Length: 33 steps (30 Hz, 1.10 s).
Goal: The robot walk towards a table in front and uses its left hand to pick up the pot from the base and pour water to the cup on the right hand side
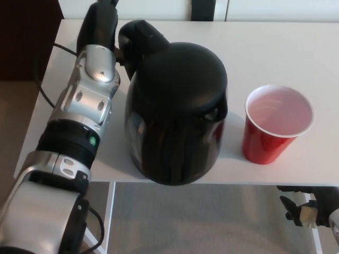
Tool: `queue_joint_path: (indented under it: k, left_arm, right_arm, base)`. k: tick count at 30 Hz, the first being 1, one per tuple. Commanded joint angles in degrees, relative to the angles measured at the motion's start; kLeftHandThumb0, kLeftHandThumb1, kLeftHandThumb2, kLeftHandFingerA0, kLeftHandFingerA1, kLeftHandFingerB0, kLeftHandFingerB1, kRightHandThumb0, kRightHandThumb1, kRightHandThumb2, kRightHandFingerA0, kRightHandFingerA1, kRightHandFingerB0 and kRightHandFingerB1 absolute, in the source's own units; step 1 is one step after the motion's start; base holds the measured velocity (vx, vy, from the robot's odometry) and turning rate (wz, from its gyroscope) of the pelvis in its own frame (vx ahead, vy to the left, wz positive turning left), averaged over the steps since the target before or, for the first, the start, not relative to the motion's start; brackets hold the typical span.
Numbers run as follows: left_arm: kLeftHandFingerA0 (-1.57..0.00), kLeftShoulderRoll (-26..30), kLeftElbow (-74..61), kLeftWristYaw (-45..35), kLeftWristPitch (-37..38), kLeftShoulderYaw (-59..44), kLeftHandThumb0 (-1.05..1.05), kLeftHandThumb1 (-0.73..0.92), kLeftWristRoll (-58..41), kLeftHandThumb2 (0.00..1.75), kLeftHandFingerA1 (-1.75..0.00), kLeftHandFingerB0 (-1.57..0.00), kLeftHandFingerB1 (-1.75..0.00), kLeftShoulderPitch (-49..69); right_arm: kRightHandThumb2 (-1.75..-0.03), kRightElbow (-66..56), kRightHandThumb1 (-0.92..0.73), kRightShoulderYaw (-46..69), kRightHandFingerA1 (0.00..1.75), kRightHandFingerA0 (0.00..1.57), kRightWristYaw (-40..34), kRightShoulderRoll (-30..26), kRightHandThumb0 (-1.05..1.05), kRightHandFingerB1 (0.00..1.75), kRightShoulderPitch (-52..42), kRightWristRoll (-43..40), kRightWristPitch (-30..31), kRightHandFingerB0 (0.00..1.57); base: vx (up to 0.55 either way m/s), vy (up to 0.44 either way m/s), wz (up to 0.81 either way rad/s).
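- black pot [177, 114] is held upright above the white table [275, 47], near the front edge, lid on, spout facing right toward the cup
- pot's base not visible from this angle, hidden under the body
- red cup [276, 124] stands upright just right of the pot, small gap between them, not touching; pale inside, can't tell the fill level
- left hand [103, 24] is at the pot's handle [139, 42], top left of the pot; black fingers reach in at the handle, but the wrist blocks the view, so the exact grip can't be seen
- left arm [79, 114], silver with a black band and a green dot, runs from bottom left up along the pot's left side, close beside it
- black cable [45, 79] loops off the arm over the table's left edge
- right hand [307, 203] hangs low at bottom right, below the table's front edge, well clear of the cup; only part of it in frame, holds nothing visible, finger state unclear
- grey floor [201, 222] below the table front
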State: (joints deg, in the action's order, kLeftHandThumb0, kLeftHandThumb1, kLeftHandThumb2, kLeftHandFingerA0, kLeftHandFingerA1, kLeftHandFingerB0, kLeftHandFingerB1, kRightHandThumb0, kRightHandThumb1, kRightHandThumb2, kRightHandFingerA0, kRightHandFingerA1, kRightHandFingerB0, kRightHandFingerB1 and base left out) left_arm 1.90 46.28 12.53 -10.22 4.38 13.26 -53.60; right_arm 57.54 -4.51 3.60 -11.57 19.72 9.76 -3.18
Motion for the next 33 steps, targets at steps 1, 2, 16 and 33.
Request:
queue_joint_path:
  k: [1,2,16,33]
  left_arm:
    - [-0.25,1.87,2.14,1.31,2.86,-0.55,-0.53,0.47,0.35,0.56,-0.37,-0.09,-0.21,-2.01]
    - [-0.28,2.1,2.24,1.6,3.09,-0.43,-0.53,0.46,0.6,0.55,-0.39,-0.1,-0.22,-1.98]
    - [-0.28,5.22,5.28,-1.97,2.19,-0.49,-0.55,0.39,0.2,0.7,-0.5,-0.07,-0.26,-3.1]
    - [-0.06,14.7,-4.26,-25.08,0.83,1.57,-0.58,0.38,-3.6,0.74,-0.42,0.0,-0.13,3.44]
  right_arm:
    - [-0.76,-1.16,-0.64,-0.18,0.9,0.63,-0.3,-0.88,-0.47,0.69,-0.13,0.48,0.3,0.49]
    - [-0.76,-1.24,-0.65,-0.29,0.89,0.64,-0.29,-0.93,-0.48,0.68,-0.11,0.58,0.55,0.49]
    - [-0.76,-1.61,-0.64,0.37,0.89,0.62,-0.08,-0.7,-0.46,0.69,0.11,-0.16,1.19,0.49]
    - [-0.77,-0.54,-0.62,-0.1,0.85,0.61,0.48,-1.02,-0.45,0.72,1.21,0.31,0.74,0.51]
  base:
    - [0.0,0.0,0.0]
    - [0.0,0.0,0.0]
    - [0.0,0.0,0.0]
    - [0.0,0.0,0.0]
